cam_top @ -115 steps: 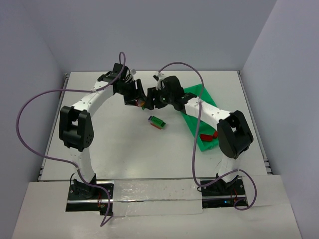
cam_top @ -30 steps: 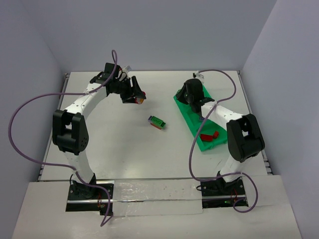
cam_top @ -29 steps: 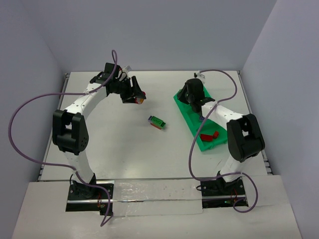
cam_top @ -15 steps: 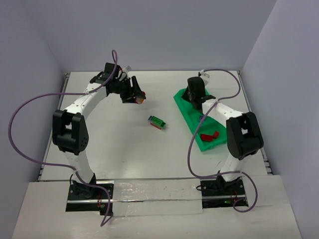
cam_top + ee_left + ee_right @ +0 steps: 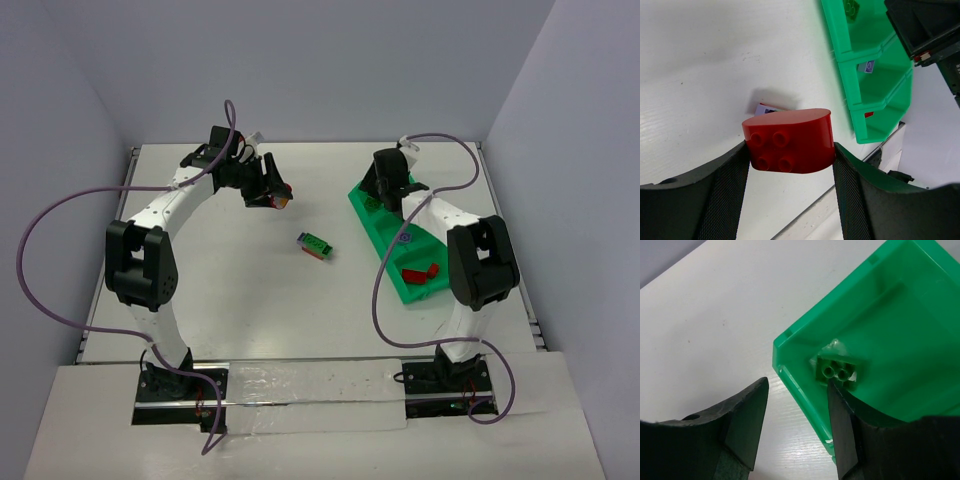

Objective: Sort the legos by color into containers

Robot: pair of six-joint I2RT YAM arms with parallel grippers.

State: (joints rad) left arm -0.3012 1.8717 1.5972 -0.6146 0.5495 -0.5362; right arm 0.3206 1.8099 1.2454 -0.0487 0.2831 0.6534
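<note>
My left gripper is shut on a red lego and holds it above the table at the back left. A small stack of green, red and purple legos lies mid-table; part of it shows below the red lego in the left wrist view. The green tray lies on the right. My right gripper is open and empty over the tray's far end, straddling its wall. A green lego lies in that end compartment. Red legos lie in the near compartment, and a purple bit in the middle one.
The right arm lies along the tray and hides part of it. Purple cables loop over both arms. Grey walls close the table at the back and sides. A taped strip runs along the near edge between the arm bases.
The right gripper moved from the table centre, where it met the left gripper, to the tray's far end, then shifted slightly further back. The left gripper has held still with the red lego.
</note>
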